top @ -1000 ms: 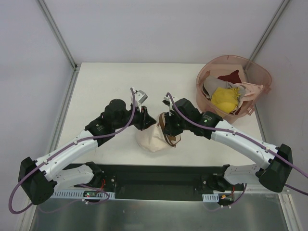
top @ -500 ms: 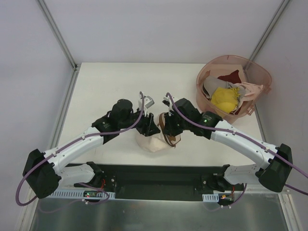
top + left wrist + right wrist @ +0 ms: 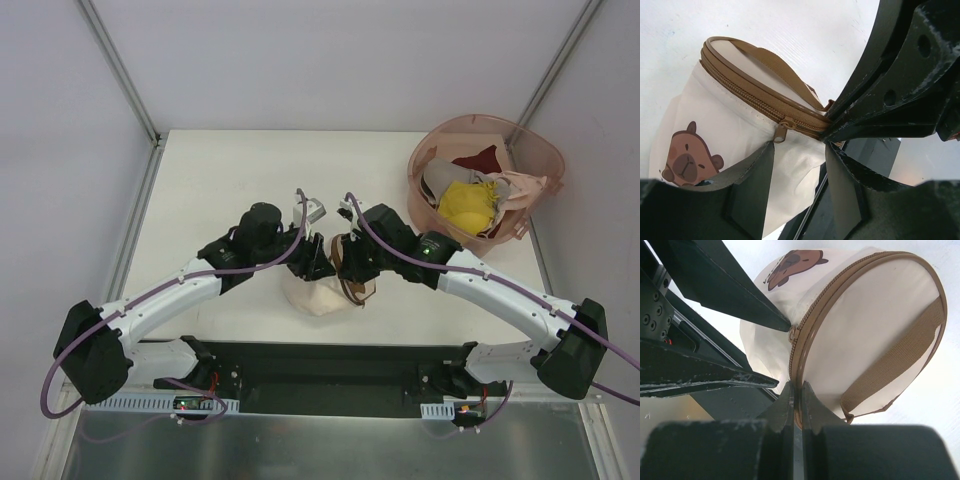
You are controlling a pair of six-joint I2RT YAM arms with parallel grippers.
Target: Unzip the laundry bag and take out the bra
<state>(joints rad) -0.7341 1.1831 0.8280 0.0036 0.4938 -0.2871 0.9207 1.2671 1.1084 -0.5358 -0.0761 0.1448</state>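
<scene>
A white table (image 3: 230, 170) stands between plain, pale grey walls (image 3: 330, 60). A metal left post (image 3: 119, 70) and right post (image 3: 556, 60) rise from its far corners. The light is soft and even.

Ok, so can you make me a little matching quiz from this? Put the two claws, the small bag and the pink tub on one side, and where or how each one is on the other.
Things:
1. left gripper
2. right gripper
3. laundry bag
4. pink basket

States:
A. far right, holding a yellow garment
B. zipped shut, between the two arms
C. pinched shut on the bag's brown trim
D. jaws apart, right by the zipper pull

Pairs: 1-D, 2-C, 3-B, 4-A
</scene>
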